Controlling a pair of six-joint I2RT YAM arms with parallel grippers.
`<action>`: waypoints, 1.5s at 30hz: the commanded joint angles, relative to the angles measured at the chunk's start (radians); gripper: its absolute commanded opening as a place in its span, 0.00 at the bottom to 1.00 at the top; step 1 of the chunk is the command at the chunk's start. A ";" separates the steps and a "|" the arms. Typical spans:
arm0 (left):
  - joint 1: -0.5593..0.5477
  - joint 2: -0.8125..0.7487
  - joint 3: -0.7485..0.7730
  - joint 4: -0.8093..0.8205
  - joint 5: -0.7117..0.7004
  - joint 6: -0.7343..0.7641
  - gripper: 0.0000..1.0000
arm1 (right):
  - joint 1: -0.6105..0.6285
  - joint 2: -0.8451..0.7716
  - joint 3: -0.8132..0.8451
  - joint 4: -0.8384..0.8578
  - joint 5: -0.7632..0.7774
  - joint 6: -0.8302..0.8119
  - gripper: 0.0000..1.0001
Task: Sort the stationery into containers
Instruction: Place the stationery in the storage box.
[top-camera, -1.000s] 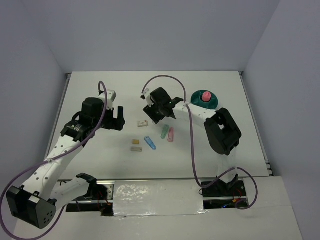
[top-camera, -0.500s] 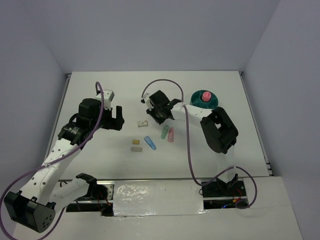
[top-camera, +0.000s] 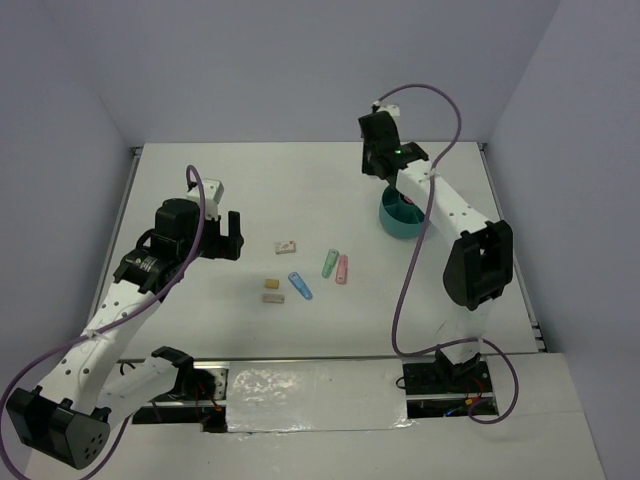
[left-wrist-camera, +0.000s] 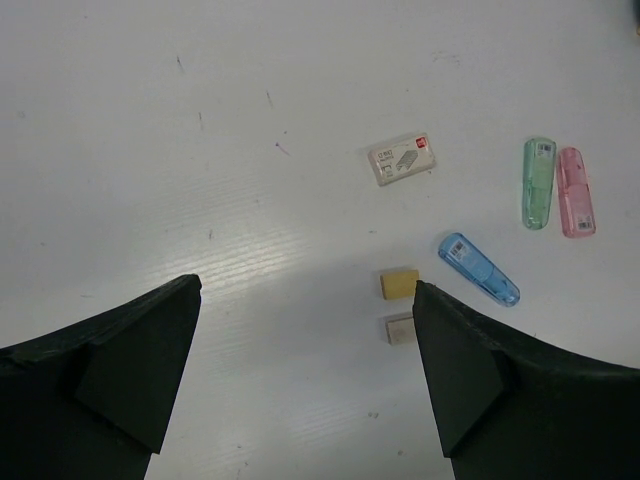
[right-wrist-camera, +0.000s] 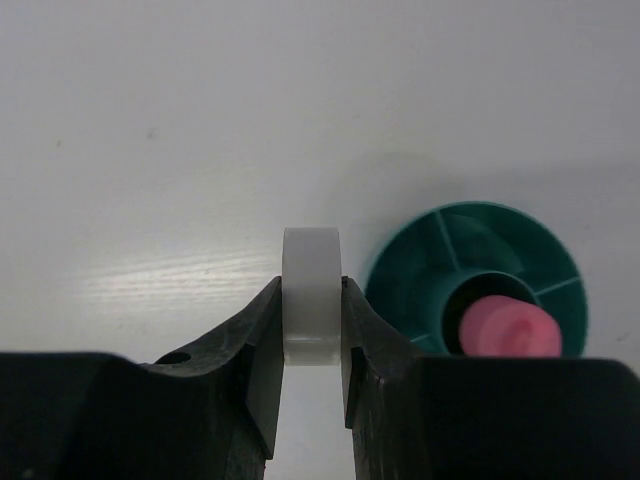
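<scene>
1. Right arm has swung away from the middle of the surface, where it hung by the small white box (top-camera: 287, 244) half a second ago, and now reaches up toward the far right corner.
2. The right pincer (right-wrist-camera: 312, 300) is pressed onto a white piece with a rounded top (right-wrist-camera: 312, 262), seen edge-on and held upright between both fingers.
3. In the right wrist view the round teal tub (right-wrist-camera: 520, 250) lies just to the right of the pinched piece, on the surface below it.
4. A pink-capped item (right-wrist-camera: 497, 330) stands in the tub's centre cup; the ring compartments that show hold nothing.
5. The left pincer (left-wrist-camera: 305, 290) is spread wide and hangs over the left half of the surface, pinching nothing.
6. The loose stationery has not shifted since the earlier frames and lies near the middle of the surface.
7. The green capsule (left-wrist-camera: 538, 182) and pink capsule (left-wrist-camera: 575, 190) lie side by side, touching or nearly so.
8. The blue capsule (left-wrist-camera: 478, 269) lies nearer the near edge, apart from them.
9. A beige eraser block (left-wrist-camera: 399, 283) sits just beside a grey-white block (left-wrist-camera: 399, 328), left of the blue capsule.
</scene>
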 joint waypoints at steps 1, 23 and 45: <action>0.005 -0.018 -0.005 0.024 -0.014 -0.002 0.99 | -0.029 -0.031 0.057 -0.119 0.122 0.129 0.00; 0.005 -0.001 -0.005 0.024 0.029 0.009 0.99 | -0.058 0.032 -0.032 -0.147 0.307 0.385 0.08; 0.005 0.004 -0.008 0.026 0.039 0.013 0.99 | -0.063 0.045 -0.052 -0.133 0.298 0.354 0.52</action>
